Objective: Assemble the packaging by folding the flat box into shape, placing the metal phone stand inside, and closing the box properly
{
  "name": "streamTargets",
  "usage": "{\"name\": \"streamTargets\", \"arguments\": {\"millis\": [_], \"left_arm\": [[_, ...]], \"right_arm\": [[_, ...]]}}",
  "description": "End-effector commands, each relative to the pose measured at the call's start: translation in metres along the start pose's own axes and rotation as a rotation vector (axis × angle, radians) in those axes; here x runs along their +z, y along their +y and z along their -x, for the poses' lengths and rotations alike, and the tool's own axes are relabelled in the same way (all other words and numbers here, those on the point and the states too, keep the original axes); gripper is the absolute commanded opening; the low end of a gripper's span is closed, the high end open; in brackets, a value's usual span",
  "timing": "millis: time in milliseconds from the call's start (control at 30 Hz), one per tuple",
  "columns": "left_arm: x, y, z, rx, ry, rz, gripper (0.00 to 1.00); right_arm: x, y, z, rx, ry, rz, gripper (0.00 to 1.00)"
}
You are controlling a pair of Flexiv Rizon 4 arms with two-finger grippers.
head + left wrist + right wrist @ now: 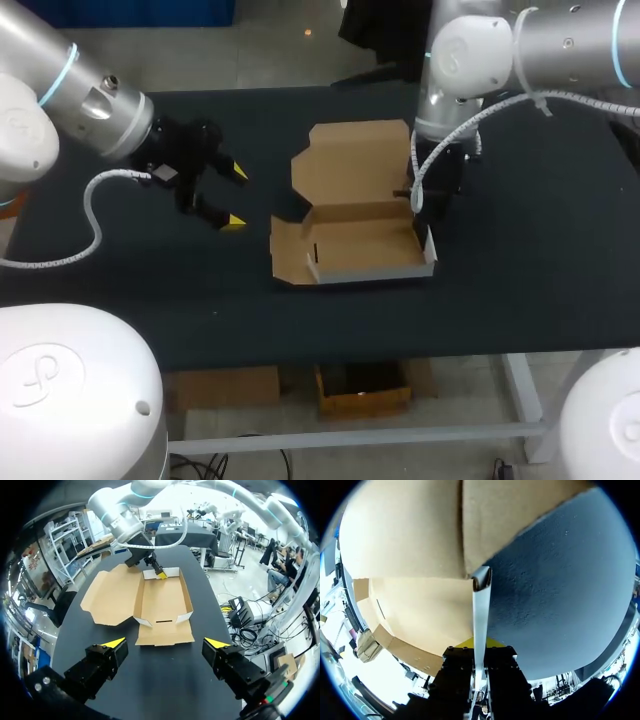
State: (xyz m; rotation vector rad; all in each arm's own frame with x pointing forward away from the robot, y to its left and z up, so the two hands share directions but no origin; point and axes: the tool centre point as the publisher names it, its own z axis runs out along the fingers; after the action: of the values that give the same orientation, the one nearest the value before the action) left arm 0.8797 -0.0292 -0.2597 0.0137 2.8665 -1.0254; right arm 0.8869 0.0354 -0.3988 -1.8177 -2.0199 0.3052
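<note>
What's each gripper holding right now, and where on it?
The right gripper pinches the box by its end wall, near the middle of that wall. The left gripper is open, holding nothing.

half-folded cardboard box [350, 240], lid open, table centre

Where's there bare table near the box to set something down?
Bare table lies right of the box, beyond the right pincer clamped on its wall, and along the robot-side edge. It is crowded on the box's left, where the open left pincer hangs close.
</note>
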Motion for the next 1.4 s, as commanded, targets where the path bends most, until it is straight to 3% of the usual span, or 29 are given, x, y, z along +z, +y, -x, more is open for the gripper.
{"name": "streamTargets", "arguments": {"millis": [33, 967, 1400], "left_arm": [[0.000, 0.000, 0.002, 0.000, 0.005, 0.003, 1.00], [0.000, 0.000, 0.002, 0.000, 0.005, 0.003, 1.00], [0.000, 0.000, 0.002, 0.000, 0.005, 0.003, 1.00]], "right_arm": [[0.004, 0.001, 0.000, -0.002, 0.007, -0.008, 0.00], [0.012, 0.006, -0.005, -0.007, -0.002, -0.024, 0.00], [0.016, 0.009, -0.009, -0.001, -0.026, 0.006, 0.00]]}}
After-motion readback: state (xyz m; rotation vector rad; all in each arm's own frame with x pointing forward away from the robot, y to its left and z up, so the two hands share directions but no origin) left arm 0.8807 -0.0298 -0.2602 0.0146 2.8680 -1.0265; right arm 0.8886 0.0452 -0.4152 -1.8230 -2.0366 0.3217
